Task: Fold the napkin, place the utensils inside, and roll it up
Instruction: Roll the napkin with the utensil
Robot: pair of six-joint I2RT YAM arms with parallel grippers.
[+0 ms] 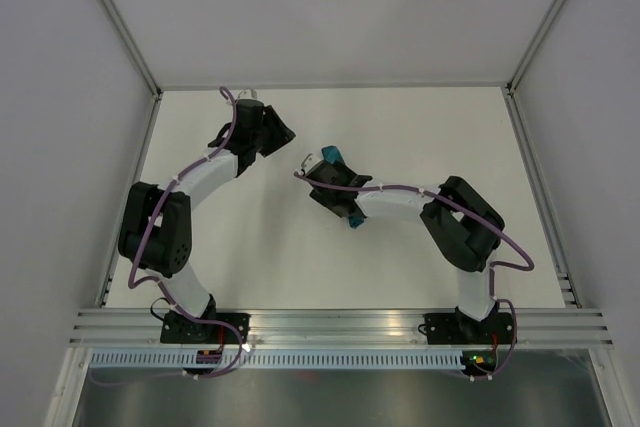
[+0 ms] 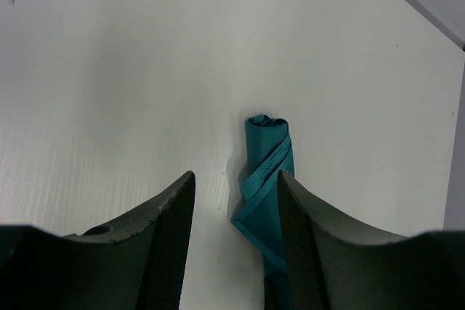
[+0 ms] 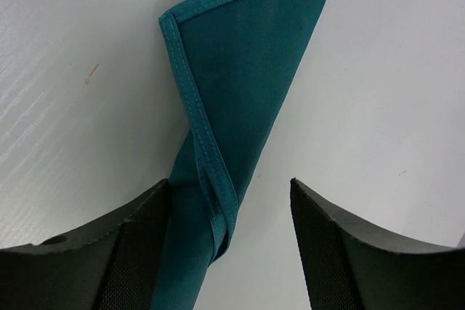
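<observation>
Surface (image 1: 400,137), white, carries the napkin (image 1: 333,156), which is rolled into a slim teal tube near the centre. Its long axis runs far to near, slightly slanted, under the right wrist. The right hand (image 3: 229,183) is released, its fingers straddling the roll. The left hand (image 2: 236,173) is released, with the roll well clear of its fingers and its coiled end pointing away.

I see a white tabletop (image 1: 400,127), pale grey panel walls (image 1: 50,97) on three sides, aluminium rails (image 1: 340,322) along my near edge, flat even light
</observation>
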